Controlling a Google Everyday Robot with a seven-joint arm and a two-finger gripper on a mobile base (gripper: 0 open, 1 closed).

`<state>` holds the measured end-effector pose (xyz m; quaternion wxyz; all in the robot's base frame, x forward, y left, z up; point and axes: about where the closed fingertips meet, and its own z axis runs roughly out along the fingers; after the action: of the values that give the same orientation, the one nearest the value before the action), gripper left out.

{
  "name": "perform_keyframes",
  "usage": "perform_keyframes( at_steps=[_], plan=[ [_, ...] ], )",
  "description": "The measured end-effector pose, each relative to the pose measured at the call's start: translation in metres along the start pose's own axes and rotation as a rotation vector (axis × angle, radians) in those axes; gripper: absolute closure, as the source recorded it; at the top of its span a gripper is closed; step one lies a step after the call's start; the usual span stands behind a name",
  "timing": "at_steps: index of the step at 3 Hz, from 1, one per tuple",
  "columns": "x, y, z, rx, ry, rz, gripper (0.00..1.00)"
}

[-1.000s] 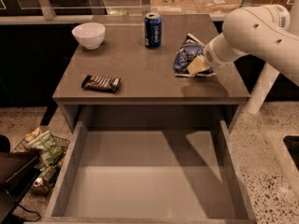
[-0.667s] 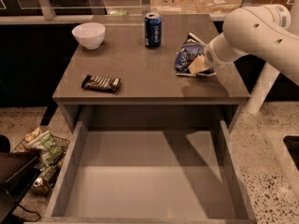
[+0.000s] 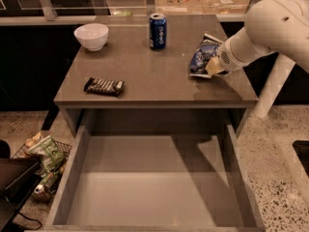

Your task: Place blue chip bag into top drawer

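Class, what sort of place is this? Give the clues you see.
Probably an office snack area: a grey counter with a soda can, white bowl and candy bar; speckled floor. The gripper is at the blue chip bag on the counter.

open top drawer (image 3: 73, 175) stands out in front of a table (image 3: 145, 93) bearing four items.
on the table, the bowl (image 3: 91, 36) sits at the back left, the soda can (image 3: 157, 31) at back centre, the candy bar (image 3: 104, 86) near the front left edge and the chip bag (image 3: 202, 55) at the right. the gripper (image 3: 215, 67) is at the bag's front right corner, its arm reaching in from the right. a basket (image 3: 42, 164) of packets rests on the floor left of the drawer.
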<state>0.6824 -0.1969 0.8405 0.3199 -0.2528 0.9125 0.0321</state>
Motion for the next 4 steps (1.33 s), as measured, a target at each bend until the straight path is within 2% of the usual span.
perform_keyframes(
  at_steps=[1, 2, 3, 4],
  plan=[
    [0.006, 0.01, -0.053, -0.099, -0.017, -0.049, 1.0],
    [0.024, 0.022, -0.107, -0.188, -0.018, -0.113, 1.0],
    [0.054, 0.044, -0.155, -0.268, -0.008, -0.17, 1.0],
    [0.095, 0.068, -0.19, -0.328, 0.012, -0.208, 1.0]
  ],
)
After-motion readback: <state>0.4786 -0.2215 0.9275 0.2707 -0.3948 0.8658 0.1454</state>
